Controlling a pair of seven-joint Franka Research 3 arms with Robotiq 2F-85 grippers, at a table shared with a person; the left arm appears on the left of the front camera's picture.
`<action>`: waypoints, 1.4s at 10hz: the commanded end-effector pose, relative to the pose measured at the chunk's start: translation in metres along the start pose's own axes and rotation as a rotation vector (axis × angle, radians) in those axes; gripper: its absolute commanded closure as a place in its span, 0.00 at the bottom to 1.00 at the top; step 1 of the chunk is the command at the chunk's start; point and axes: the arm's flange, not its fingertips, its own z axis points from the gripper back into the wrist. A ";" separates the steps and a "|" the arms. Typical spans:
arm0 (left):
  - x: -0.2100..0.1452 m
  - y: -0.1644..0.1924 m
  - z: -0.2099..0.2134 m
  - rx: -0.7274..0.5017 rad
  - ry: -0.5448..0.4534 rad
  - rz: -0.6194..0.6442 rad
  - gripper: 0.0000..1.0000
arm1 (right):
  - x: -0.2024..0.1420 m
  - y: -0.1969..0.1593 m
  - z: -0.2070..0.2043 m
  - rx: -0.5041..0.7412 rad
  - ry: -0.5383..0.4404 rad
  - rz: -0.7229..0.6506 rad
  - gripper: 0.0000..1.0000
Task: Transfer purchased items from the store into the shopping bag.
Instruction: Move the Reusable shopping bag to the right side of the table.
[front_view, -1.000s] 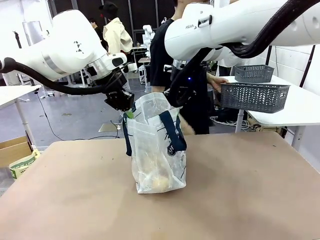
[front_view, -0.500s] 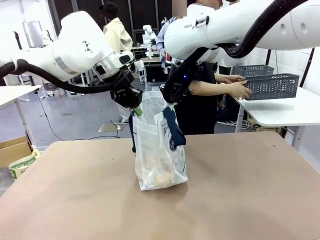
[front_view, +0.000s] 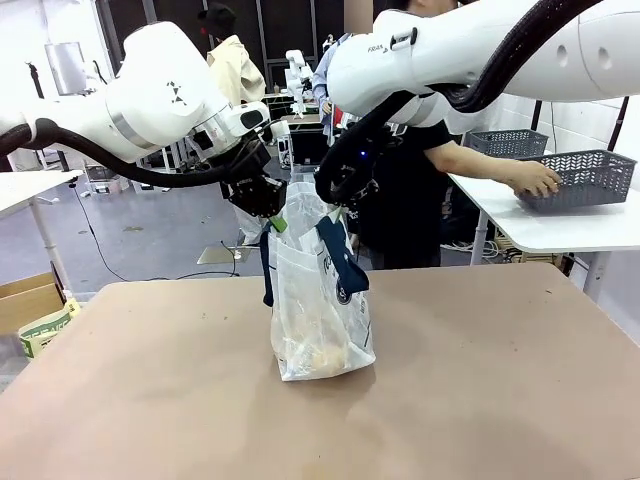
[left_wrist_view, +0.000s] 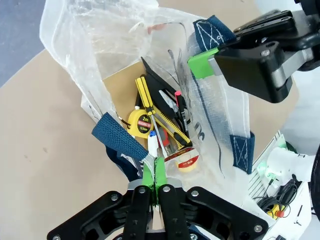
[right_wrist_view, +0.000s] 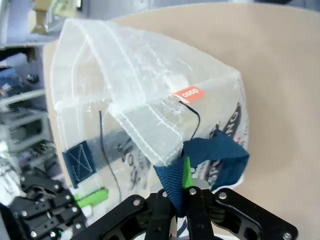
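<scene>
The shopping bag (front_view: 318, 300), translucent with navy strap handles, stands upright on the brown table. My left gripper (front_view: 271, 216) is shut on one strap (left_wrist_view: 120, 141) at the bag's left rim. My right gripper (front_view: 338, 207) is shut on the other strap (right_wrist_view: 212, 152) at the right rim, so the mouth is held apart. In the left wrist view, purchased items lie inside the bag: a flat tan packet (left_wrist_view: 120, 82), a yellow tape measure (left_wrist_view: 141, 123), yellow-and-black tools (left_wrist_view: 167, 131) and a pale tape ring (left_wrist_view: 189, 161).
A person stands across the table, hand (front_view: 537, 180) on a dark grey lattice basket (front_view: 588, 176) on the white side table (front_view: 560, 228) at the right. A second grey basket (front_view: 508, 142) sits behind. The brown tabletop (front_view: 480, 380) around the bag is bare.
The person carried the grey basket to the right and set it on the white side table. Both grippers shifted slightly with the straps, and the bag leaned a little right.
</scene>
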 end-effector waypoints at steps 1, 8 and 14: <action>-0.001 0.000 0.000 0.001 0.000 0.000 1.00 | -0.002 0.007 0.004 0.068 -0.070 -0.233 1.00; 0.004 -0.005 -0.003 -0.022 -0.024 -0.014 1.00 | 0.007 -0.001 -0.007 0.018 0.011 -0.239 1.00; 0.019 -0.002 -0.017 -0.143 -0.046 -0.009 1.00 | 0.016 -0.003 -0.012 0.159 -0.002 -0.206 1.00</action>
